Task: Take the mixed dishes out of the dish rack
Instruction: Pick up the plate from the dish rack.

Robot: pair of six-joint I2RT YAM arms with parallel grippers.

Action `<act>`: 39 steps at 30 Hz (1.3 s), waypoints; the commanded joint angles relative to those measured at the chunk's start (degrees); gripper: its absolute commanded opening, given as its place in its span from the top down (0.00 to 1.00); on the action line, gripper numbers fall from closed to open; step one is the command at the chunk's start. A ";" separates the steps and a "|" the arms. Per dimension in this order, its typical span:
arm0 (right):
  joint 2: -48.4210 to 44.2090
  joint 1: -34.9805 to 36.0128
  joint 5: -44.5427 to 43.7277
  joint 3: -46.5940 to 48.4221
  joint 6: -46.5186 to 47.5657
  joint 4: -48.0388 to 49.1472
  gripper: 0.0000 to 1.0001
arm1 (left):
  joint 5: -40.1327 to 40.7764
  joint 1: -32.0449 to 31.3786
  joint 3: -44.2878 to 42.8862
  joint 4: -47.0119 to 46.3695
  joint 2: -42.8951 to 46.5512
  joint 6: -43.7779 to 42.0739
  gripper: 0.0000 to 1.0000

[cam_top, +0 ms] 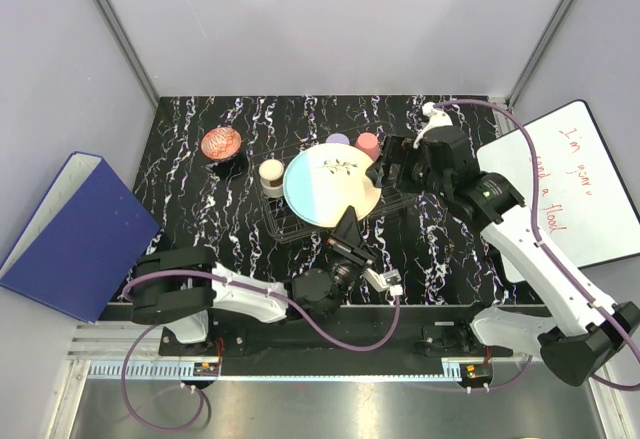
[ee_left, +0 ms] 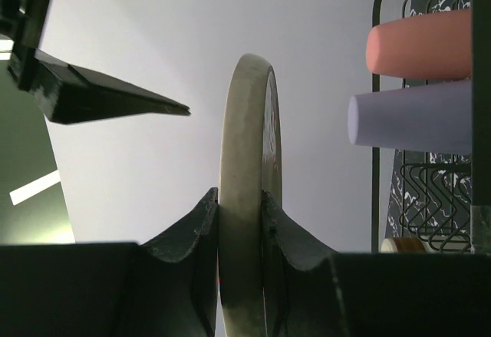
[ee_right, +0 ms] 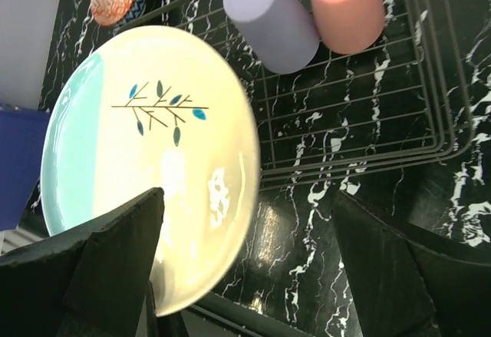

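Note:
The light-blue-and-cream plate [cam_top: 330, 186] is tilted over the dark wire dish rack [cam_top: 290, 231]. My left gripper [cam_top: 350, 229] is shut on the plate's near rim; in the left wrist view the plate [ee_left: 249, 122] shows edge-on, clamped between the fingers [ee_left: 192, 229]. My right gripper [cam_top: 385, 172] is open beside the plate's right edge, and its wrist view shows the plate [ee_right: 146, 160] next to the left finger [ee_right: 115, 260]. A lavender cup [cam_top: 338, 140], a salmon-pink cup [cam_top: 368, 144] and a whitish cup [cam_top: 272, 172] stand in the rack. The red-orange bowl [cam_top: 221, 142] sits on the table left of the rack.
A blue binder [cam_top: 75, 234] lies at the left edge of the black marbled table [cam_top: 180, 209]. A whiteboard [cam_top: 570, 184] lies at the right. Grey walls enclose the back and sides.

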State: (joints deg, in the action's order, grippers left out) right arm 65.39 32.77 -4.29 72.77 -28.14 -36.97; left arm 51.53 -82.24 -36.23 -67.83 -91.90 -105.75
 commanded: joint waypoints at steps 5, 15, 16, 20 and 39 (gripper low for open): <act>3.78 -0.34 6.23 -1.05 -0.16 5.32 0.06 | -2.05 -2.66 -6.22 -27.62 -0.47 -4.37 1.00; 2.65 -1.48 10.70 -4.74 -1.74 11.82 0.14 | -1.69 -5.39 -8.77 -27.62 1.28 -1.92 1.00; 1.25 -1.83 12.19 -5.62 -2.70 13.14 0.15 | -1.52 -5.56 -9.03 -27.62 1.63 -1.56 1.00; -1.84 -3.68 16.68 -10.88 -6.48 20.86 0.34 | -1.87 -6.01 -9.74 -27.62 1.90 -1.38 1.00; -4.82 -6.32 26.35 -12.92 -7.89 24.40 1.00 | -0.90 -4.69 -13.08 -27.62 1.63 -0.24 0.54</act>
State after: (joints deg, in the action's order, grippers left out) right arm 62.63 26.17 15.84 60.69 -41.65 -12.36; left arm 53.17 -88.64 -43.59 -73.25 -92.95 -101.56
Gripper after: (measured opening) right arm 0.175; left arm 0.291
